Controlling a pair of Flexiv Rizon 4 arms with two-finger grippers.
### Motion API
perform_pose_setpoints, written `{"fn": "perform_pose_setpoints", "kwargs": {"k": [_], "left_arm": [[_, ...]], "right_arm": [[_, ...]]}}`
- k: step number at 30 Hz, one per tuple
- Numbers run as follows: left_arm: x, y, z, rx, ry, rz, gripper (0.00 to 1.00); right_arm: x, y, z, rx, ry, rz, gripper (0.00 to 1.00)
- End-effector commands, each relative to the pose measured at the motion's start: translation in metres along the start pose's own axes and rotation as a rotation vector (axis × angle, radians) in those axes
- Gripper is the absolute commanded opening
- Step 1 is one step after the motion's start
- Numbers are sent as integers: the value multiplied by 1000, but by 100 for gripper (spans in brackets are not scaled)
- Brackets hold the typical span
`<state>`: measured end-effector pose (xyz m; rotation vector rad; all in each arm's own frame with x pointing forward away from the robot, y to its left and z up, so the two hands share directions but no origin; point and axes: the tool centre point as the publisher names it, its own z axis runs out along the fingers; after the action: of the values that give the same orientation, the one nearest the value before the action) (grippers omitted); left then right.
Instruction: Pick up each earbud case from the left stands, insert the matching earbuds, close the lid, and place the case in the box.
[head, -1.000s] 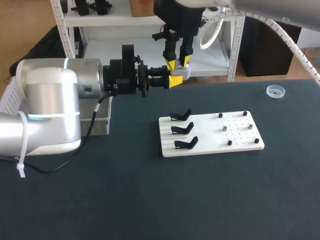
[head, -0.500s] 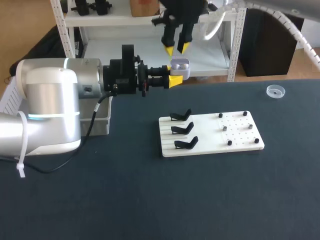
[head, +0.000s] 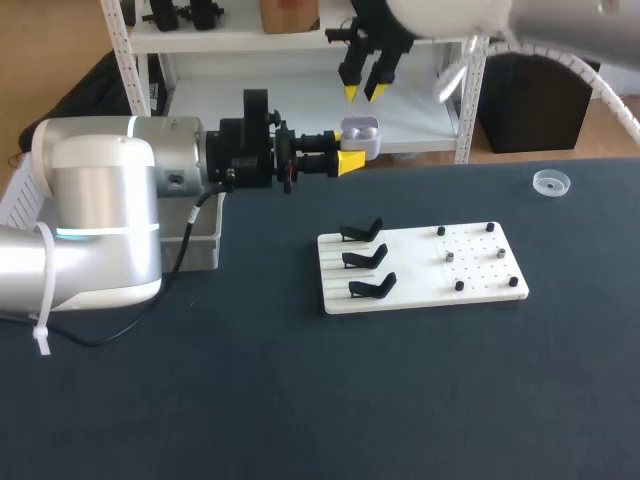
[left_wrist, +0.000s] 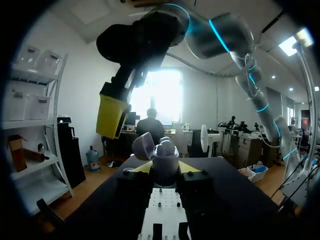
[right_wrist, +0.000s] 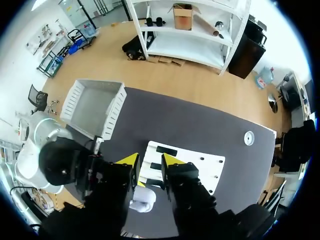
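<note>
Holding the case (head: 361, 137) in the left gripper (head: 352, 156): both yellow tips clamp its lower body from two sides, well above the table at the far edge. From the left wrist, the case (left_wrist: 165, 162) stands upright between the fingers. Its lid (left_wrist: 142, 146) is flipped open and leans off to one side. Two rounded shapes sit in the mouth, likely earbuds (left_wrist: 165, 145), though we cannot confirm they are fully seated.

The right gripper (head: 361, 93) hangs higher than the case and off to its far side, apart from it, fingers pointing down. The gap is narrow and nothing is between the tips. From the right wrist, the case (right_wrist: 143, 200) lies off to the near side of that gripper (right_wrist: 149, 161), not under the gap.

Key relation: the case is below the right gripper on a slanting line, with the lid standing up toward it. We judge lid closing to be the step in hand. The right arm is the free one and the nearer to the lid, so a short slanting descent onto the lid's back should do.

The box (head: 196, 232) lies beside the left arm. The stands (head: 364, 259) on the board (head: 480, 262) are bare.
</note>
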<state>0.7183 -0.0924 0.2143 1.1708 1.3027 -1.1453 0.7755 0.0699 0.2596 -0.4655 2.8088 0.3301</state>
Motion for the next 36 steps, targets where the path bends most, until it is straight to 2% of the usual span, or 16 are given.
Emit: {"fn": "perform_pose_setpoints", "kwargs": {"k": [1,7,17,21,23,25,28,29,30,31,32,36], "left_arm": [[0,-1,0,-4,-2,1,0],[0,-1,0,-4,-2,1,0],[0,-1,0,-4,-2,1,0],[0,-1,0,-4,-2,1,0],[0,-1,0,-4,-2,1,0],[0,-1,0,-4,-2,1,0],[0,-1,0,-4,-2,1,0],[0,-1,0,-4,-2,1,0],[-3,1,-2,2,-6,8,0],[-7,2,-5,9,-9,15,0],[-10,4,-8,11,-8,22,0],[-19,11,-23,15,-24,41,0]], "right_arm": [[13,0,7,14,-15,3,27],[31,-1,6,24,16,20,24],[51,3,-4,4,19,24,24],[43,1,-18,-33,-71,71,26],[39,-4,-36,-119,-161,127,33],[40,-11,-48,-226,-225,195,46],[48,-24,-52,-281,-267,262,46],[51,-27,-51,-292,-262,266,48],[55,-31,-50,-295,-261,271,54],[59,-34,-49,-306,-270,277,97],[62,-36,-48,-320,-264,285,100],[73,-43,-44,-338,-265,317,100]]}}
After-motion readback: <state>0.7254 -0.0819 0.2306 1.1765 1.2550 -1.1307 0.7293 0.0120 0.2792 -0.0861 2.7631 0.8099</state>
